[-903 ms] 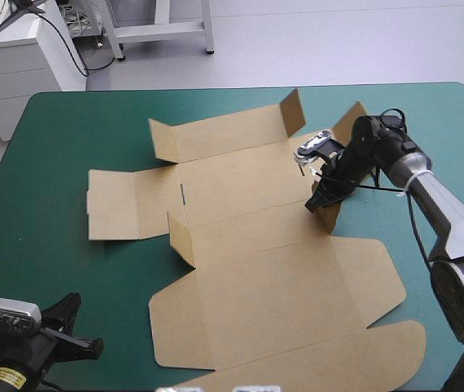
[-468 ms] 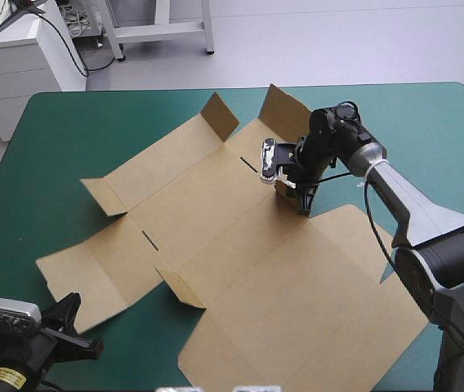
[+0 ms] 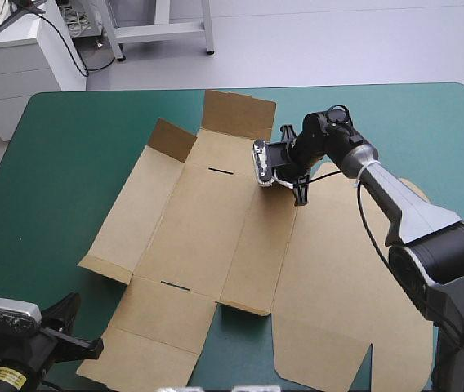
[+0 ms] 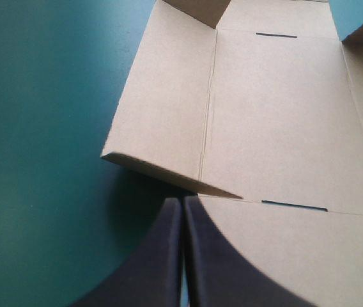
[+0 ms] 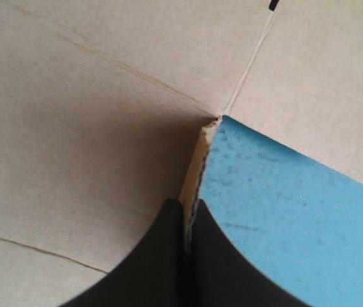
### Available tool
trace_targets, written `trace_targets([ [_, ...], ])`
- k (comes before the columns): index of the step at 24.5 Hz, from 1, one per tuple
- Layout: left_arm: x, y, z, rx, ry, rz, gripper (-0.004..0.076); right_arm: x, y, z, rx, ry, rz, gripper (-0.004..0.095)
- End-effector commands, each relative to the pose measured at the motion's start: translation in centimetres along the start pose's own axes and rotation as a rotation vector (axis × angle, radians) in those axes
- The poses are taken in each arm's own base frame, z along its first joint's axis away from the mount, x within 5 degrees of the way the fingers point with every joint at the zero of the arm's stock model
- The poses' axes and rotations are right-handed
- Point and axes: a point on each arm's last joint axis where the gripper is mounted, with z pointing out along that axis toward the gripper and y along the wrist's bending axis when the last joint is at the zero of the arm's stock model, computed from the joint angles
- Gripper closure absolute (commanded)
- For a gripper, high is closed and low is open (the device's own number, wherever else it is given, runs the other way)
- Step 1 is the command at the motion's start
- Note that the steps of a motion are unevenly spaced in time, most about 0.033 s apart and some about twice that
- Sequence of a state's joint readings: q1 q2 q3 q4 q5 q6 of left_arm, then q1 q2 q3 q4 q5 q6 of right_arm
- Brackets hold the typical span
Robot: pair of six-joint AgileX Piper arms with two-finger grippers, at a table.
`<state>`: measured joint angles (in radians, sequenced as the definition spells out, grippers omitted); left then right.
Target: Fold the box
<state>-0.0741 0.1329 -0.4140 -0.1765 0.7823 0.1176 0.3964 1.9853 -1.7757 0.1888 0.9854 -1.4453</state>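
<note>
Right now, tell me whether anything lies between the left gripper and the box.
Nothing visible does. The left gripper, shut, points straight at the box, whose near edge lies just ahead of it; only bare teal-green cover lies alongside.

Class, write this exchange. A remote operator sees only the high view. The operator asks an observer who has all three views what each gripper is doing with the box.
Operator: From above I can't tell. Is anything held on the right?
Observer: Yes. The right wrist view shows the right gripper shut on a cut edge of the box.
Operator: And on the left?
Observer: The left gripper is shut with nothing in it, and it points at a tilted-up corner flap.
</note>
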Motion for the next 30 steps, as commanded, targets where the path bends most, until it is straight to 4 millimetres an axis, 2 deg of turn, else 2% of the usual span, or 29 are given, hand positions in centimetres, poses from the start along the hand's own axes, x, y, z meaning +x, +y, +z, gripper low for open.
trace_targets([
  [1, -1.3, -0.1, -0.2, 0.006, -0.08, -0.006, 0.0732, -1.7, -1.0, -3.3, 0.121, -0.073, -0.086, 0.0928],
  [6, -1.3, -0.1, -0.2, 0.006, -0.08, -0.006, 0.0732, -3.2, -1.1, -3.3, 0.174, -0.114, -0.145, 0.0927],
  [12, -1.3, -0.1, -0.2, 0.007, -0.08, -0.007, 0.0732, -3.5, -1.6, -2.9, 0.224, -0.128, -0.138, 0.0928],
  [19, -1.3, -0.1, -0.2, 0.007, -0.08, -0.007, 0.0732, -4.2, -1.5, -0.3, 0.172, -0.249, -0.022, 0.092],
  [23, -1.3, -0.1, -0.2, 0.007, -0.08, -0.007, 0.0732, -4.4, -1.3, -0.3, 0.151, -0.272, 0.003, 0.0741],
  [26, -1.3, -0.1, -0.2, 0.007, -0.08, -0.007, 0.0732, -4.9, -1.3, -0.5, 0.131, -0.339, 0.126, 0.039],
  [28, -1.3, -0.1, -0.2, 0.007, -0.08, -0.007, 0.0732, -5.1, -1.4, -1.5, 0.144, -0.35, 0.156, 0.0229],
  [30, -1.3, -0.1, -0.2, 0.007, -0.08, -0.007, 0.0732, -5.4, -1.7, -3.4, 0.158, -0.381, 0.293, 0.0225],
])
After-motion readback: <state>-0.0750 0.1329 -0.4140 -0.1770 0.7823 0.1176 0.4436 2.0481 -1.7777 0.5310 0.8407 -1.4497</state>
